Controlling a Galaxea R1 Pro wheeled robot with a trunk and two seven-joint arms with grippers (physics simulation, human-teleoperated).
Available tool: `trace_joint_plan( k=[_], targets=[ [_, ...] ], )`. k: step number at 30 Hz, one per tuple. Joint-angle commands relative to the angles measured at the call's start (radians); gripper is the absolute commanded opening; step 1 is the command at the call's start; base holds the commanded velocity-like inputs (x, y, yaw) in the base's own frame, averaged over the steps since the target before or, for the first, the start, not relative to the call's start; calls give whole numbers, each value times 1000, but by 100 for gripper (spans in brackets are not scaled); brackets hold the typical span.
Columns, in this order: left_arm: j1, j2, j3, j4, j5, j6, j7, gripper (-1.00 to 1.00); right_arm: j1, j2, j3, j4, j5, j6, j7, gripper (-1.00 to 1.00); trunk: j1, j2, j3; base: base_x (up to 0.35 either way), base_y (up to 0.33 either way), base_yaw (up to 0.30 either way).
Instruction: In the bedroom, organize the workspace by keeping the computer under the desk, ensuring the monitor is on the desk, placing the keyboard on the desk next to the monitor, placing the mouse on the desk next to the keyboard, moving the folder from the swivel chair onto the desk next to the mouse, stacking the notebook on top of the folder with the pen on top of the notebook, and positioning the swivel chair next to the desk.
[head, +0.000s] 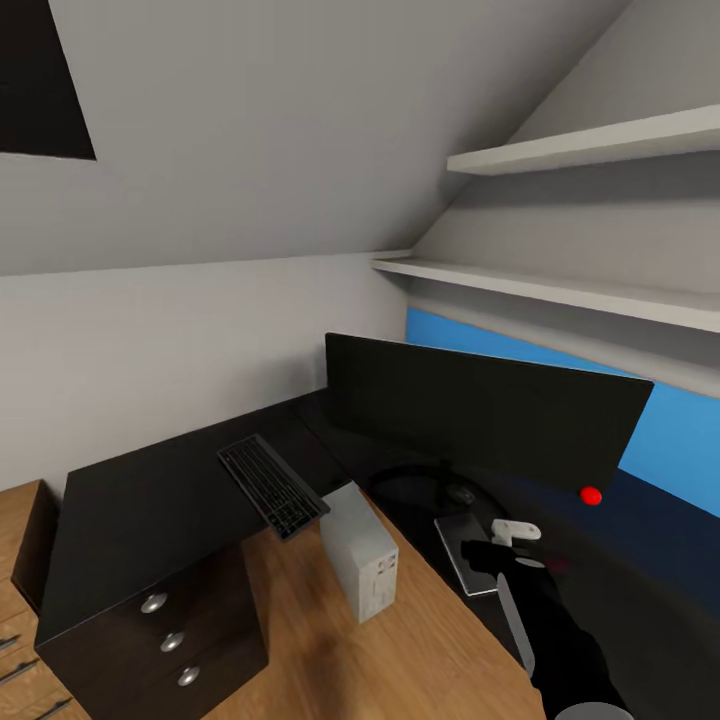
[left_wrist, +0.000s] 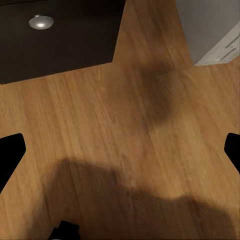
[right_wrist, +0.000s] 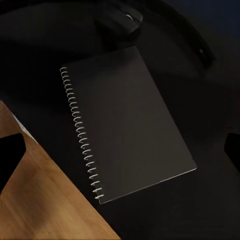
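The black monitor (head: 480, 415) stands on the black desk (head: 150, 500). The keyboard (head: 272, 487) lies left of it, one end overhanging the desk's inner edge. The grey computer (head: 358, 563) stands on the floor by the desk. The dark spiral notebook (right_wrist: 127, 122) lies flat on the desk by the monitor's stand, with the mouse (right_wrist: 127, 19) just beyond it. My right gripper (right_wrist: 120, 152) hovers open above the notebook (head: 462, 552). My left gripper (left_wrist: 120, 147) is open over the wooden floor, with nothing between its fingers. The folder, pen and swivel chair are out of view.
Black drawers with silver knobs (head: 170, 640) sit under the desk's left end. A drawer knob (left_wrist: 41, 21) and the computer's corner (left_wrist: 215, 30) lie beyond my left gripper. White wall shelves (head: 560, 290) hang over the monitor. A low wooden chest of drawers stands at far left.
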Motion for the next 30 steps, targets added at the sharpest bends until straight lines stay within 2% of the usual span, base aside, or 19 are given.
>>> trace_joint_plan(
  k=[1, 6, 14, 18, 21, 30],
  targets=[
    [-1, 0, -5, 2, 11, -3, -6, 100, -1, 1, -2, 0, 7, 0, 1, 100, 1, -1, -1, 203, -2, 0],
    [-1, 0, -5, 2, 11, -3, -7, 100, -1, 0, -2, 5, 7, -22, 1, 100, 1, -1, -1, 180, -1, 0],
    [-1, 0, -3, 1, 11, -3, -9, 100, -1, 0, -2, 6, 8, -41, 1, 100, 1, -1, -1, 32, 0, 0],
    [-1, 0, -1, 1, 11, -3, -9, 100, -1, -2, -3, 18, 8, -98, 1, 100, 1, -1, -1, 3, 0, 0],
    [-1, 0, 0, 1, 11, -3, -6, 100, 0, -15, -20, 31, 6, -125, 1, 100, 1, -1, -1, 0, 0, 0],
    [-1, 0, 1, 1, 12, -3, -4, 100, -1, -21, -36, 36, 5, -136, 1, 100, 1, -1, -1, 0, 0, 0]
  ],
)
